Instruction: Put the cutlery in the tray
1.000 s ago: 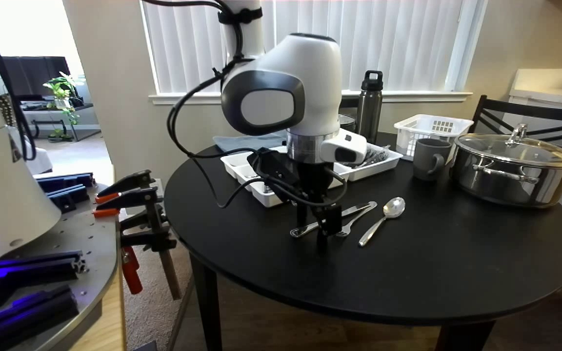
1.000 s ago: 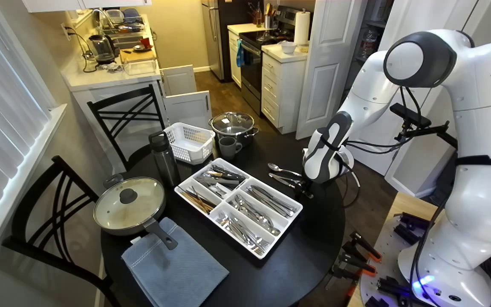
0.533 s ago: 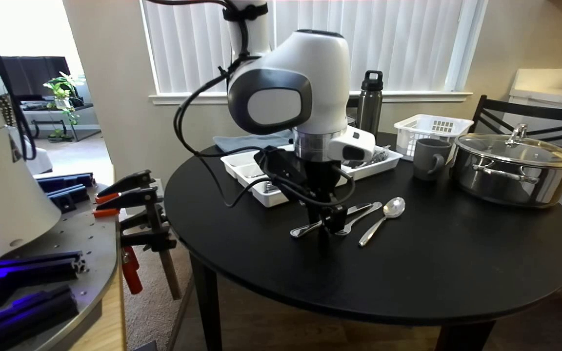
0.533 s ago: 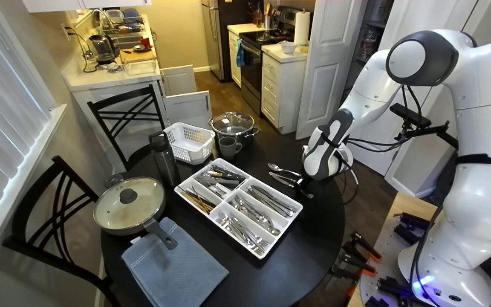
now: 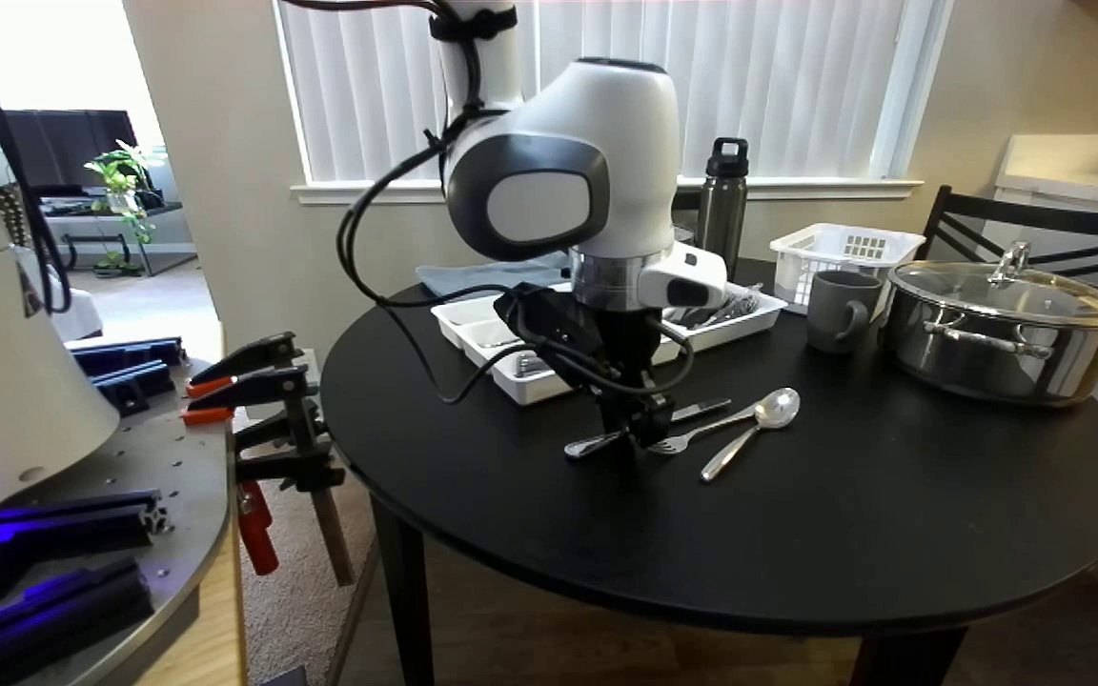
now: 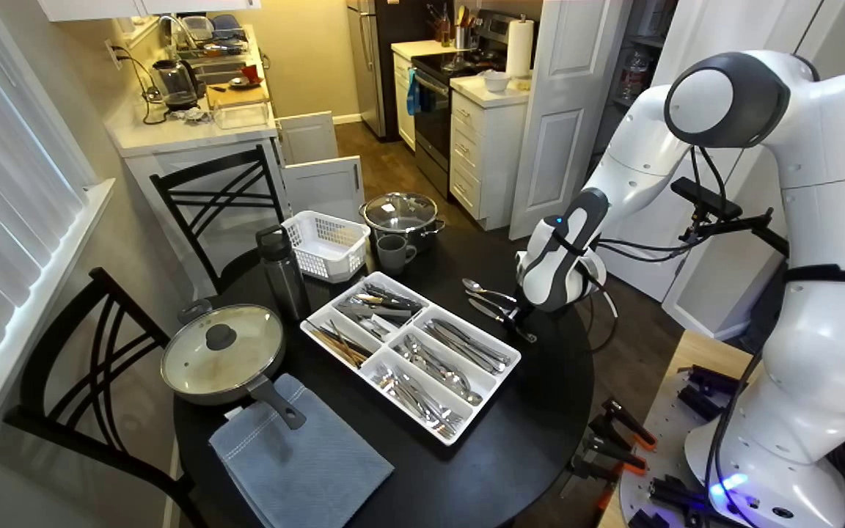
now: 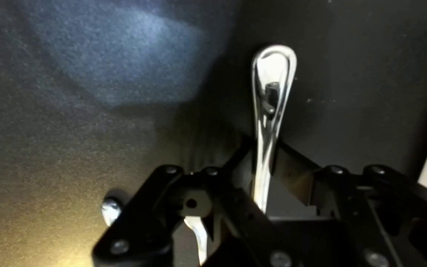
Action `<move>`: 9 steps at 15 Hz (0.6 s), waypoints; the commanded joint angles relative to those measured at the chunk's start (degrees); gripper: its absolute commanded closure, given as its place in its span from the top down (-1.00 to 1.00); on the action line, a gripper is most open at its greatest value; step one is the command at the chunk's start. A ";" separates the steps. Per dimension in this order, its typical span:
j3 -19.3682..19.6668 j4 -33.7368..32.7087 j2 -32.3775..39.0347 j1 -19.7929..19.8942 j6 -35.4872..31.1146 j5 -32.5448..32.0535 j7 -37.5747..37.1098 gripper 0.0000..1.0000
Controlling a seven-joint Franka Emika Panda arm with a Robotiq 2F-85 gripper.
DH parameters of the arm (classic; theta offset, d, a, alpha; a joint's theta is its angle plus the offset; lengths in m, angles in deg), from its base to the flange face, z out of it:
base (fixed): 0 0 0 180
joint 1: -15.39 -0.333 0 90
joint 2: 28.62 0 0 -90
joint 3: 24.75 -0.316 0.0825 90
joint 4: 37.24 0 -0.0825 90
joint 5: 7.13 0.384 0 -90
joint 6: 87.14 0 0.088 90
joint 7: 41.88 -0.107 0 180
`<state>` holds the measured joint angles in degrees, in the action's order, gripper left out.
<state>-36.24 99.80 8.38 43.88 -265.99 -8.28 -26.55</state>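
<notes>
Loose cutlery lies on the dark round table. My gripper [image 5: 627,436] reaches down to it, and in the wrist view the gripper [image 7: 264,155] has its fingers [image 7: 291,168] closed on both sides of the knife [image 7: 272,85], pinching its handle. The knife's blade [image 5: 701,410] shows beyond the gripper. Beside it lies a fork [image 5: 706,429], whose handle end meets the bowl of a spoon [image 5: 778,408]. The white tray [image 6: 484,401] stands close by, holding sorted knives, spoons and forks in its compartments. Part of the knife is hidden by the gripper.
A grey mug [image 5: 837,310], a steel pot [image 5: 997,348], a slatted white basket [image 6: 331,257] and a tall bottle [image 6: 283,279] stand around the tray. A lidded pan [image 6: 228,359] and a blue cloth [image 6: 312,455] lie on its far side.
The gripper has gone from open to closed around the knife handle. The knife has shifted slightly. Fork and spoon bowl have been nudged away from the gripper, the fork's end now meeting the spoon.
</notes>
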 commanded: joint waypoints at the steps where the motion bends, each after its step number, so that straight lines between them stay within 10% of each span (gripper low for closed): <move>1: -4.77 2.51 -3.62 4.52 0.29 -1.38 1.85 -0.89; 9: -12.00 3.29 -13.15 9.49 4.29 -1.37 4.46 -0.89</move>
<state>-44.27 101.22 -1.06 50.29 -264.79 -10.44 -24.98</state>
